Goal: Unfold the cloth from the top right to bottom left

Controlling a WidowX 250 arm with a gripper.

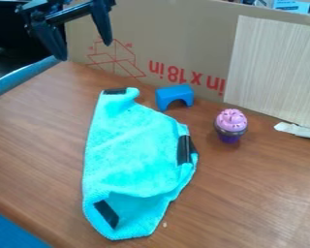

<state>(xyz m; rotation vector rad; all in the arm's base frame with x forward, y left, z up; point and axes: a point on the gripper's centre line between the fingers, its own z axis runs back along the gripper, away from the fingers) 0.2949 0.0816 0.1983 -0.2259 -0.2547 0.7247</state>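
The black robot gripper hangs high at the top left, up over the back of the brown wooden table; its two fingers are spread wide and hold nothing. Next comes the bright blue-green, fuzzy cloth; it lies flat in some parts and bunched in others, in the middle and to the left; a black patch is near its bottom left, one more is at its thin top end, and a third is by its right edge.

I think the job now is to get hold of the folded part by the top right; the gripper should come down low and soft, pinch just the top layer, lift it a little, then pull it slowly down to the bottom left; if it grabs two layers, the whole cloth may just slide; if it pulls too fast, the soft cloth may slip out.

The small blue arch block sits just beside the cloth's upper right side, so a wide finger could bump it; the pink and purple toy cupcake stands more to the right, so it's less likely to get hit.
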